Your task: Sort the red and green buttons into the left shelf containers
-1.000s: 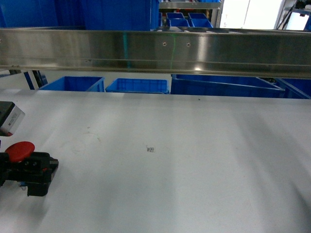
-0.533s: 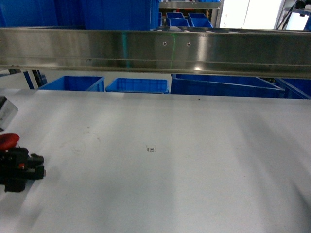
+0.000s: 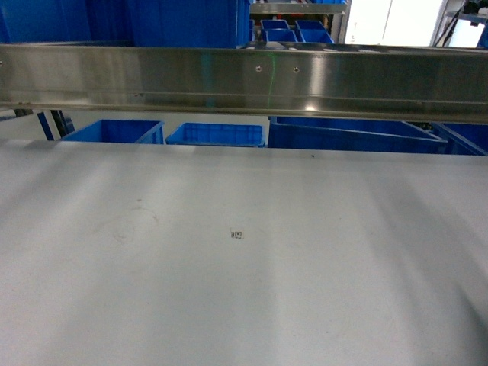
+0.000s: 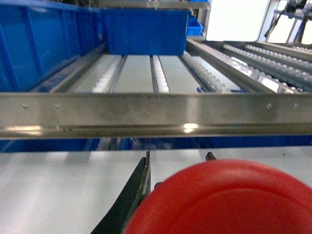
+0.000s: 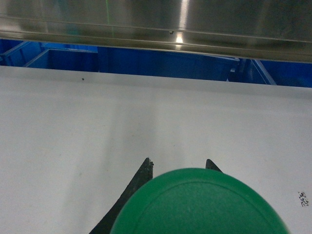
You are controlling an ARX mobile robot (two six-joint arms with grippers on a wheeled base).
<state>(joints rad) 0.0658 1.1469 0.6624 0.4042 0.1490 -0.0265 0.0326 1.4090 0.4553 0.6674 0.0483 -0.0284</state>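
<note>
A red button's mushroom cap (image 4: 229,200) fills the lower part of the left wrist view, and my left gripper (image 4: 179,156) is shut on it, with dark fingertips (image 4: 145,168) showing beside the cap. My right gripper (image 5: 178,163) is shut on a green button, whose cap (image 5: 202,204) hangs over the white table (image 5: 73,126). Large blue containers stand on the roller shelf ahead of the left gripper, one at the left (image 4: 39,48) and one at the back (image 4: 146,29). Neither gripper nor button shows in the head view.
A steel shelf rail (image 3: 244,80) crosses the head view above the white table (image 3: 305,267). Under it stand blue bins (image 3: 114,131) (image 3: 216,135) (image 3: 351,136). The shelf has roller lanes (image 4: 161,73). A small printed marker (image 3: 236,234) lies on the table.
The left gripper with the red button has slid left and out of the head view. Nothing else in that view has moved.
</note>
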